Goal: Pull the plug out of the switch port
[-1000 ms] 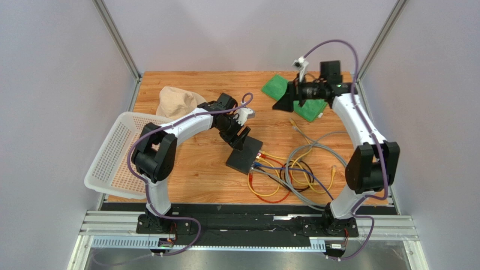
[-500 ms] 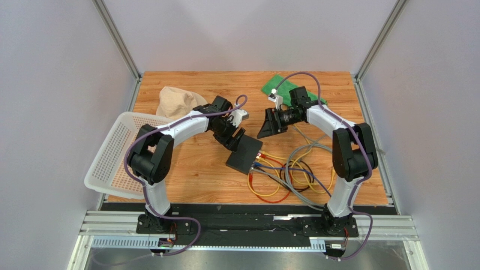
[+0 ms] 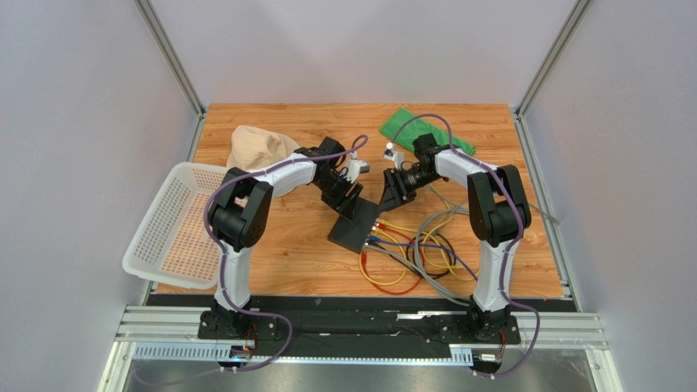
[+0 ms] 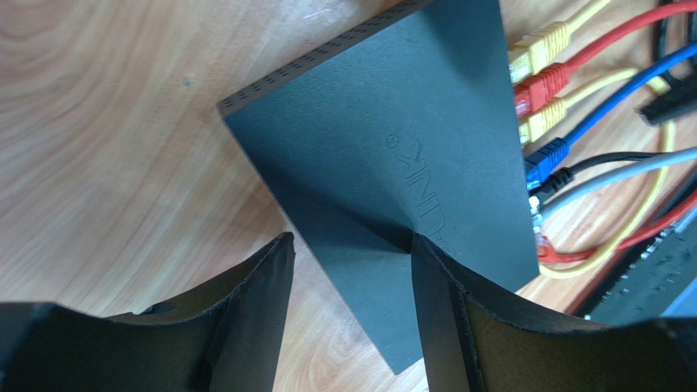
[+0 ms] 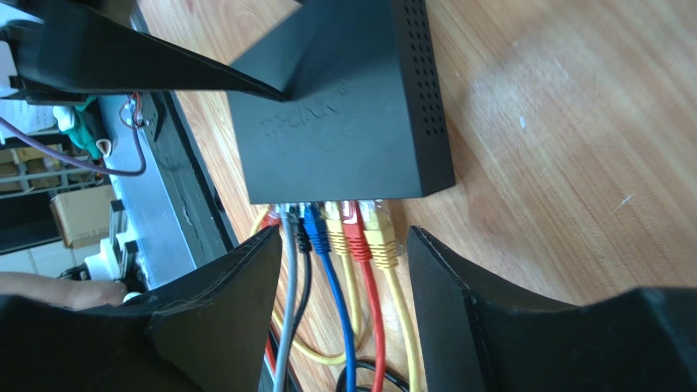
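Switch (image 3: 355, 224), a flat matte-black box, lies on the wooden table (image 3: 278, 269) between the two arms, with its socket edge facing the tangle of cables (image 3: 425, 253) that spreads out from that side. A row of plugs (image 5: 357, 231) sits in the sockets: two yellow, one red, one blue, one black and one grey, with another red plug at the end of the row, partly hidden. The left gripper (image 4: 350, 245) hangs over the switch at the end away from the sockets, its jaws spread. One of its fingers (image 4: 458, 327) is over the box's top face near the embossed lettering and the other is over bare wood just beside the box's long edge; whether the finger presses on the lid cannot be told. The right gripper (image 5: 344, 237) is at the socket side, its jaws also apart and holding nothing, with the row of plugs showing in the gap between its fingertips and no visible contact with any plug. A green cloth (image 3: 425, 131) lies well beyond the switch toward the far edge, a beige cloth (image 3: 254, 147) is off past the left gripper, and a white basket (image 3: 176, 229) stands farther out on that same side.
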{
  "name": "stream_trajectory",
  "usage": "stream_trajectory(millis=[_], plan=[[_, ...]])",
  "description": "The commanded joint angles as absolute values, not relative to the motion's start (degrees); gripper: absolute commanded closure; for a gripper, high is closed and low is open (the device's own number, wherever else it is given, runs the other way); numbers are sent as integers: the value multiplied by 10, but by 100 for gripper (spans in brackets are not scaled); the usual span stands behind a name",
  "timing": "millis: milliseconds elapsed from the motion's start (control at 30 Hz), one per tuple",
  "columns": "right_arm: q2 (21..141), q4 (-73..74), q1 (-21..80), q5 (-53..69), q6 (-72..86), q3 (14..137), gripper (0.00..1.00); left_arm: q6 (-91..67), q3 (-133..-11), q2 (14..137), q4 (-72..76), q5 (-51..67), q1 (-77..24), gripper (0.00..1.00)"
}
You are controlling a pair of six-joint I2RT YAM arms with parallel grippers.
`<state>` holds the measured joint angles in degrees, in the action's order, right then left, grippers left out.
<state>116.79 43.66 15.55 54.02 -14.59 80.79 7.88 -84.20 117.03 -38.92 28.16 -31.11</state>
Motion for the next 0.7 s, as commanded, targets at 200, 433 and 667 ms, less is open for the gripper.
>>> stream_trajectory(millis=[200, 433, 667], plan=[[1235, 534, 152, 546, -225, 853, 44, 83, -866, 1195, -405, 282, -311, 44], [1243, 511, 152, 538, -202, 840, 43, 83, -863, 1197, -401, 273, -311, 44], [1265, 489, 153, 540, -160, 856, 47, 87, -853, 1198, -396, 264, -315, 44]])
